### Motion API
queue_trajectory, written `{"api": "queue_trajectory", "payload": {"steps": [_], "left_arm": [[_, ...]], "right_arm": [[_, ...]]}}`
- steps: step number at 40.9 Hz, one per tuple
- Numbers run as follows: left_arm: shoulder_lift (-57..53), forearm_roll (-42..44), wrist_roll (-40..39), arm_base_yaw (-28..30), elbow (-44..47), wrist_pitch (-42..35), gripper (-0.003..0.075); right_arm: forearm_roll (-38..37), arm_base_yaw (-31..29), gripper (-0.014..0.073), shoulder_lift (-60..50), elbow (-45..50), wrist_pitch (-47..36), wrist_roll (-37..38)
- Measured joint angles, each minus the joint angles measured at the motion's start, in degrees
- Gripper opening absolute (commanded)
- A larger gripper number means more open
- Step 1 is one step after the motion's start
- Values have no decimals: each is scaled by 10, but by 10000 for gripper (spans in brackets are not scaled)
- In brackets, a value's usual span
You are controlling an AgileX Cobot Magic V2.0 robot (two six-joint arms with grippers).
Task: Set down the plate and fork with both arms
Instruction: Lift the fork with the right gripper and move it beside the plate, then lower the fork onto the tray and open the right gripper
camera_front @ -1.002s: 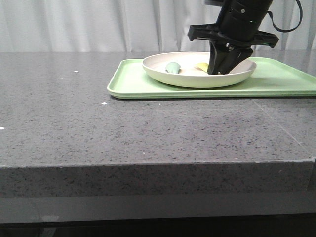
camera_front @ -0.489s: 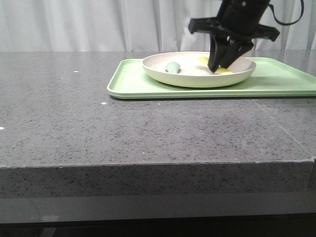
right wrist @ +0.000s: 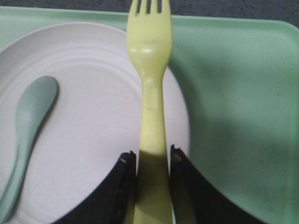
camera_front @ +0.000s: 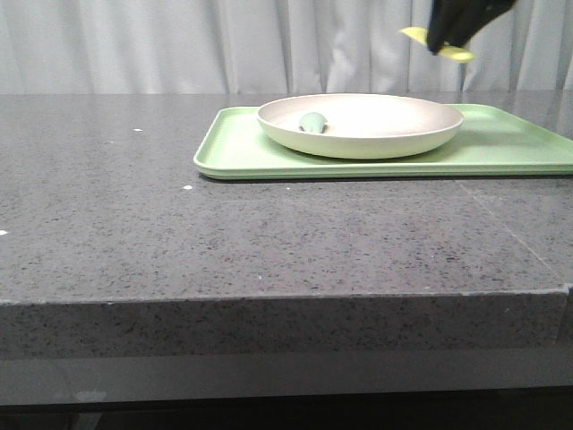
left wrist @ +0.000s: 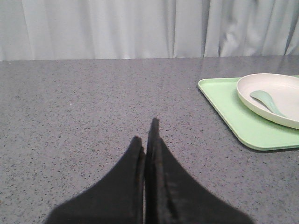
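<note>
I read the table (camera_front: 269, 251) first: a broad grey stone top with a long bare run from the near edge to the tray, and more bare surface toward nine o'clock of the tray. The light-green tray (camera_front: 233, 152) sits at the far right of the front view, its near rim parallel to the table edge and its right end running out of frame. The plate (camera_front: 394, 139) rests on the tray, inside the tray's rim on every side I can see. A teal spoon (camera_front: 312, 122) lies in the plate toward nine o'clock.

The right gripper (right wrist: 150, 156) is pinching the handle of the fork (right wrist: 150, 70), tines pointing away from the wrist; in the front view the fork hangs well above the plate's two o'clock rim.

The left gripper (left wrist: 147, 135) has its fingers pressed together, holding nothing, over bare table well apart from the tray.

I judge the fork pick-up done and the carry in hand. The next move calls for lowering the fork onto the right end of the tray beside the plate. The plate is not yet taken; the left gripper must spread before approaching its rim.
</note>
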Motion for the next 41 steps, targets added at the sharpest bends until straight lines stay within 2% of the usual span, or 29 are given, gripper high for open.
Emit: {"api": "queue_trajectory", "payload": {"steps": [13, 34, 38, 41], "left_arm": [[0, 0, 0, 0, 0, 0, -18], [0, 0, 0, 0, 0, 0, -18], [0, 0, 0, 0, 0, 0, -18], [0, 0, 0, 0, 0, 0, -18]], "right_arm": [[-1, -72, 44, 12, 1, 34, 1], [-2, -78, 52, 77, 16, 69, 1], [-2, -78, 98, 82, 16, 71, 1], [-2, -78, 176, 82, 16, 71, 1]]}}
